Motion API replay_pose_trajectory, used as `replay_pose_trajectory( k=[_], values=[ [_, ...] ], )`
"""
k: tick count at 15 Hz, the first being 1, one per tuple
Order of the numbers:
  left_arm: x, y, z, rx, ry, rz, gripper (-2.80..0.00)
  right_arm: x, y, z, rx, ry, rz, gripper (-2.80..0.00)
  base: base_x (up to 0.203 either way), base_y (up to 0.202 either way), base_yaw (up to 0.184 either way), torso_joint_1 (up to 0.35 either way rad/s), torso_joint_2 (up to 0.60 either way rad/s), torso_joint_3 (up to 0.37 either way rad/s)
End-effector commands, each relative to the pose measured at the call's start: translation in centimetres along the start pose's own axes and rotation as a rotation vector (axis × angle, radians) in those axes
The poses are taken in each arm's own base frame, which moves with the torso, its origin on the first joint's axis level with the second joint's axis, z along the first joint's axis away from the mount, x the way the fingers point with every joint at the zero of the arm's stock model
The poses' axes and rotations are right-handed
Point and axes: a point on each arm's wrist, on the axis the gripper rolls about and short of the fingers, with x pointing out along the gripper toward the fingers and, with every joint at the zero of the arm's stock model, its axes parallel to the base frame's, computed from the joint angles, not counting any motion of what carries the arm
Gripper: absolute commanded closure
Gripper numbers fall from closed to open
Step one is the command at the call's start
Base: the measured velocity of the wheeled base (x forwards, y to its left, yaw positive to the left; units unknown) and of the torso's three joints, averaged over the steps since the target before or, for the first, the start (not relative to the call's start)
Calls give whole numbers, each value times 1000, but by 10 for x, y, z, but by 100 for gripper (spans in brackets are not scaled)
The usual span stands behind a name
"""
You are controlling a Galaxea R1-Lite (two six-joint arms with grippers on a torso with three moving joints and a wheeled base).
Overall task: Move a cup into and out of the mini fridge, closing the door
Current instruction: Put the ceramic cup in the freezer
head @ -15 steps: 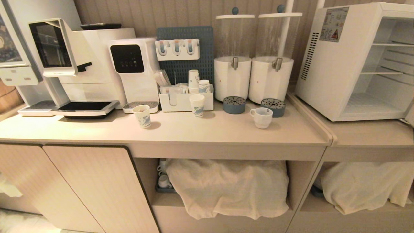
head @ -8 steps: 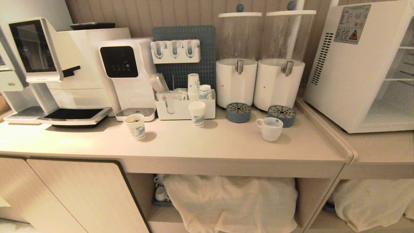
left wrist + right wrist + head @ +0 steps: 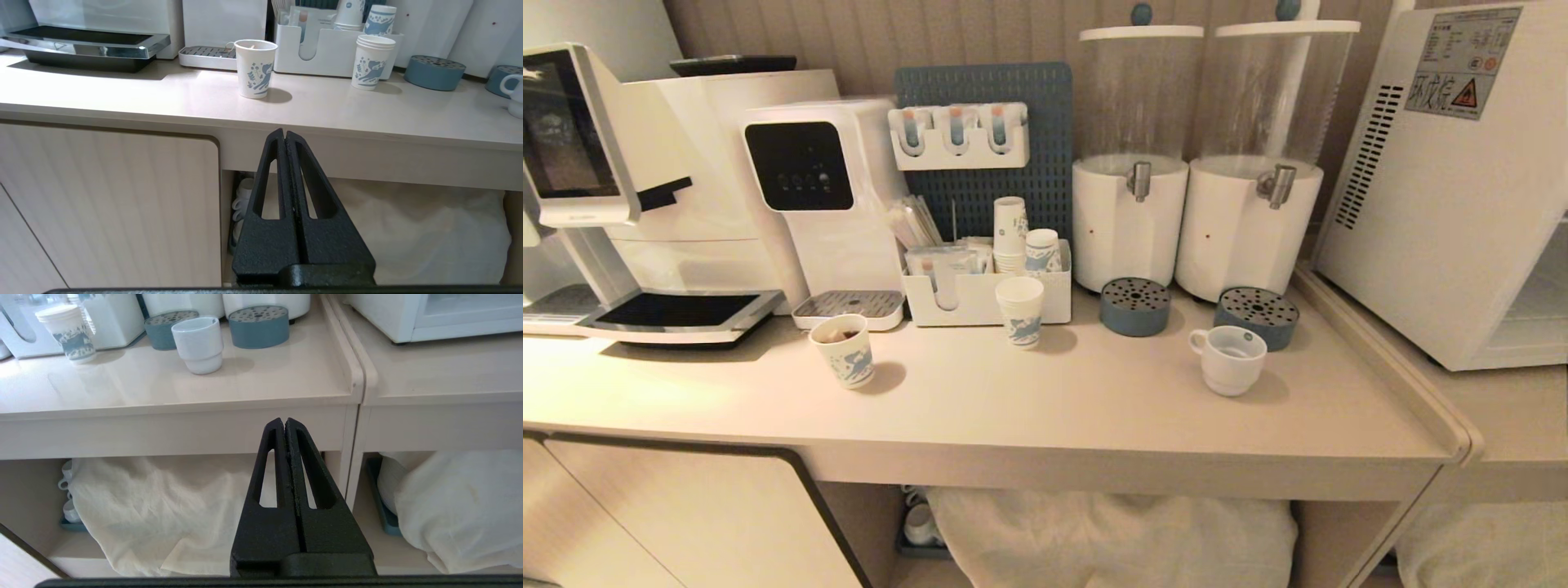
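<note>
The cup (image 3: 1229, 359) is a squat white mug standing upright on the beige counter (image 3: 1029, 408), in front of the right blue drip tray; it also shows in the right wrist view (image 3: 199, 345). The mini fridge (image 3: 1437, 204) stands at the far right on the adjoining lower counter, with its vented side wall towards me; its door is out of view. Neither arm appears in the head view. My left gripper (image 3: 284, 132) hangs shut and empty below the counter's front edge. My right gripper (image 3: 284, 420) is shut and empty too, low before the counter's front edge.
Two printed paper cups (image 3: 844, 351) (image 3: 1020, 310) stand on the counter. Behind them are a coffee machine (image 3: 670, 188), a water dispenser (image 3: 809, 196), an organiser box (image 3: 1045, 302) and two tapped drink dispensers (image 3: 1129, 220) (image 3: 1245, 229). A raised ridge (image 3: 1388, 359) ends the counter on the right.
The whole head view has shifted: the counter looks nearer and the fridge has slid to the right edge, so the camera moved. Nothing on the counter has moved.
</note>
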Motion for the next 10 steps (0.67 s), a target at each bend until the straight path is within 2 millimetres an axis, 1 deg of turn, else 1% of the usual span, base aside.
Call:
replay_pose_trajectory(
  k=[1, 5, 6, 7, 8, 10],
  values=[
    [2, 1, -11, -2, 35, 3, 0, 0, 0, 0, 0, 2, 0, 0, 0, 0, 0, 0, 0, 0],
    [2, 1, -11, -7, 35, 5, 0, 0, 0, 0, 9, -5, -6, 0, 0, 0, 0, 0, 0, 0],
    [2, 1, -11, -10, 33, 6, 0, -1, 0, 5, 2, -22, -13, 0, 0, 0, 0, 0, 0, 0],
    [2, 1, -11, -10, 33, 6, 0, -5, 0, 20, -4, -63, -28, 0, 0, 0, 0, 0, 0, 0],
    [2, 1, -11, -8, 33, 6, 0, -13, 1, 46, -6, -126, -42, 0, 0, 0, 0, 0, 0, 0],
    [2, 1, -11, -16, 35, 5, 0, -44, 4, 114, -22, -292, -55, 0, 0, 0, 0, 0, 0, 0]
  ],
)
